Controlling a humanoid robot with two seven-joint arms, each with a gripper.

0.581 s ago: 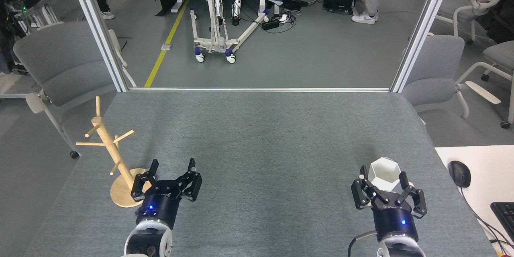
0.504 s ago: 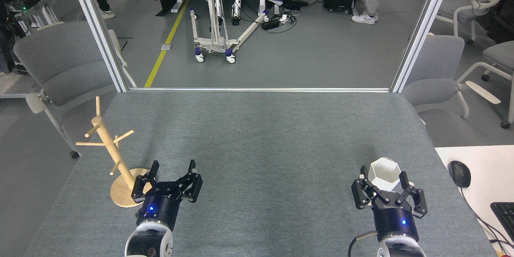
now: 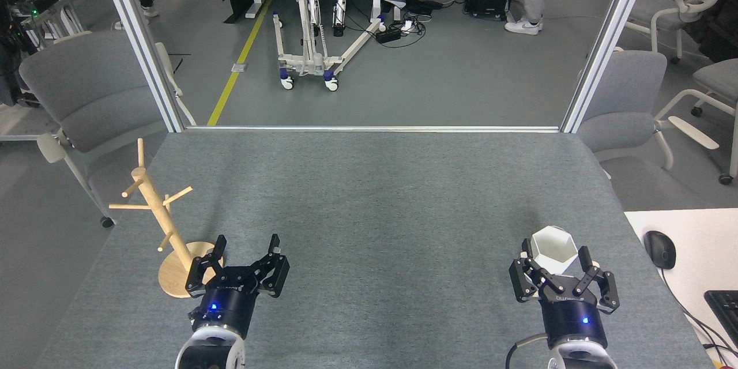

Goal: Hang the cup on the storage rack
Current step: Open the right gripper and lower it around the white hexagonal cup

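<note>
A: Looking down from the head view, what is the right gripper (image 3: 554, 254) doing?

B: It is reaching up from the bottom edge with its fingers spread wide on either side of the cup (image 3: 553, 249). The white faceted cup is sitting upright on the grey table (image 3: 375, 196), its hexagonal mouth showing, right between the fingertips. Whether the pads are actually touching its sides, I cannot tell.

A: And the handle?

B: A small white part is peeking out just left of the cup, near the left finger of that gripper; it is too small to be sure about.

A: What about the left gripper (image 3: 247, 245)?

B: It is held well above the table, fingers spread apart and holding nothing. The storage rack (image 3: 157, 214) is standing just to its left, with the round wooden base partly hidden behind the nearer finger. Its pole is leaning up and away to the left, pegs bare.

A: So cup and rack are far apart?

B: Yes, well apart, each beside its own gripper. Right of the right gripper, on a white desk (image 3: 692, 242), a black mouse (image 3: 659, 249) is lying.
</note>
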